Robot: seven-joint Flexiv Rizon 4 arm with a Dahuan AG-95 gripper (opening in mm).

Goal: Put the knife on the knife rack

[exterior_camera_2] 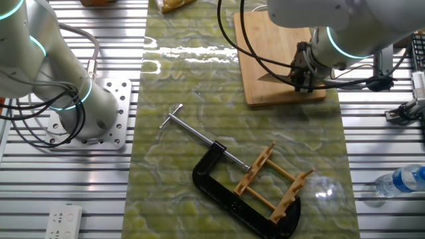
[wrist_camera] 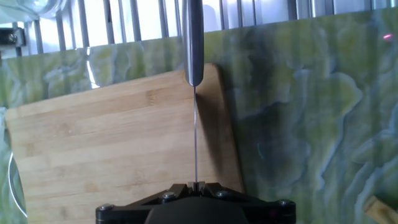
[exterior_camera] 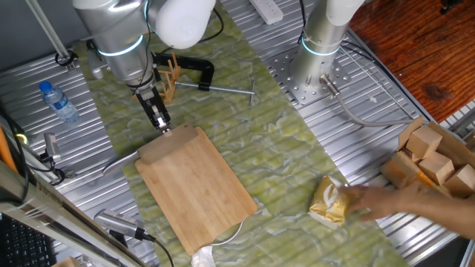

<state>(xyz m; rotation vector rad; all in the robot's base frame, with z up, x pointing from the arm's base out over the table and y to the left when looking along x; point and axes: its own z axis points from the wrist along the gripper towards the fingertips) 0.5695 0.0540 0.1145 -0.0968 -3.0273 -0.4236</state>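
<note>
My gripper [wrist_camera: 196,185] is shut on the knife [wrist_camera: 194,43]. In the hand view the blade shows edge-on as a thin line, and the silver handle points away over the mat's edge. In one fixed view the gripper [exterior_camera: 162,120] hangs at the far left corner of the bamboo cutting board [exterior_camera: 197,185], and the knife's handle [exterior_camera: 120,162] sticks out to the left. The knife rack [exterior_camera: 171,74] stands behind the gripper, inside a black C-clamp [exterior_camera: 197,70]. In the other fixed view the rack [exterior_camera_2: 272,182] is near the front and the gripper [exterior_camera_2: 302,83] is over the board [exterior_camera_2: 272,53].
A water bottle [exterior_camera: 58,100] stands on the metal table at the left. A person's hand [exterior_camera: 401,200] reaches for a yellow bag [exterior_camera: 330,202] at the right, near wooden blocks [exterior_camera: 434,159]. A second arm's base [exterior_camera: 323,44] stands at the back.
</note>
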